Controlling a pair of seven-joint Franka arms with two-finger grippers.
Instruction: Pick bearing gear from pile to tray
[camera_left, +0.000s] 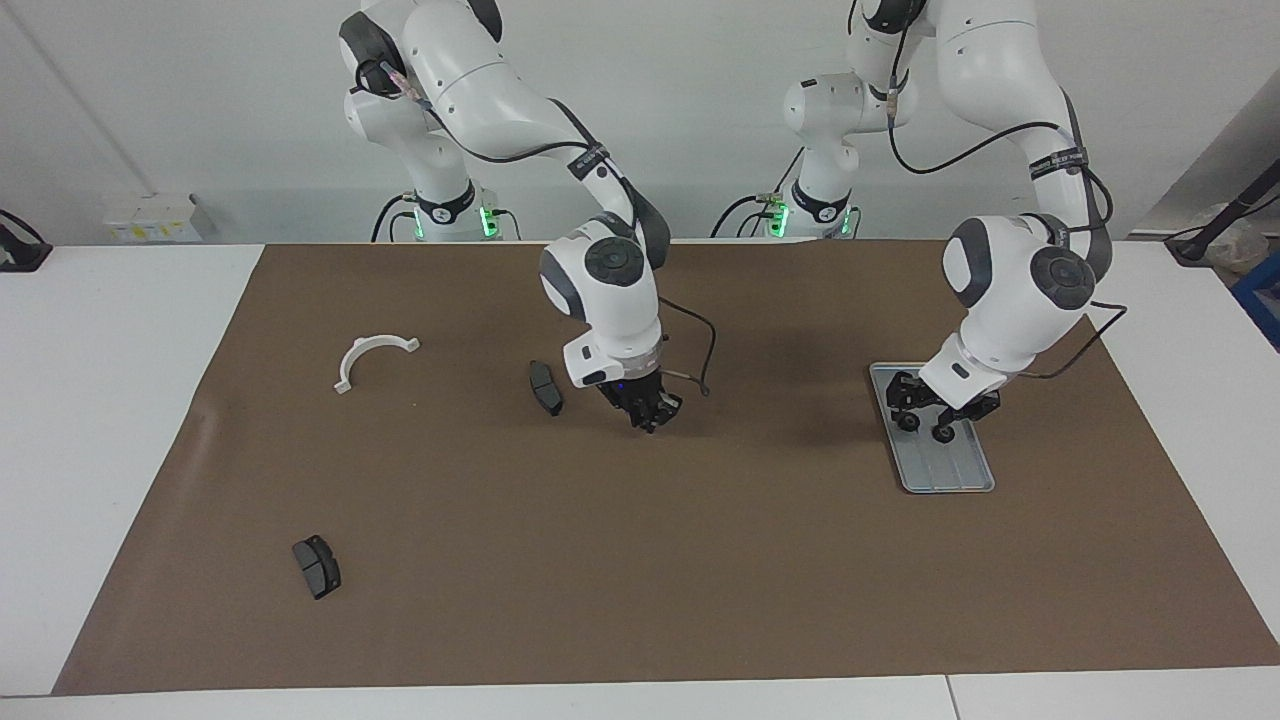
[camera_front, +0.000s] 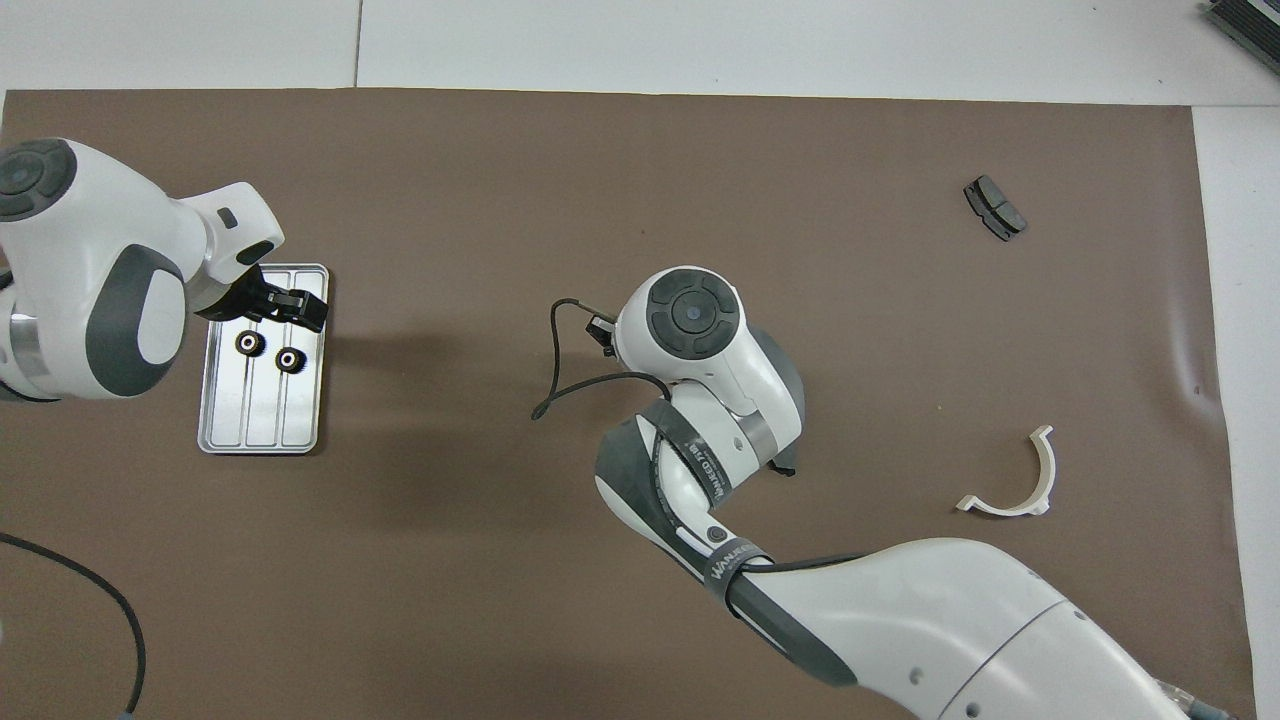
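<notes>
Left gripper (camera_left: 925, 412) hangs open over tray (camera_left: 972, 478), 2 gears (camera_front: 249, 343) in it. Right gripper (camera_left: 648, 416), partly shut, w/ nothing seen held. Lift left straight up, don't bump gears.

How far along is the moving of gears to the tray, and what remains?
Done: two black gears lie in the tray. In hand: the left gripper hangs over the tray; the right gripper, partly shut over mid-mat, may carry a gear, but that is hidden. Left: no loose gear shows on the mat, only two brake pads and a white bracket.
</notes>
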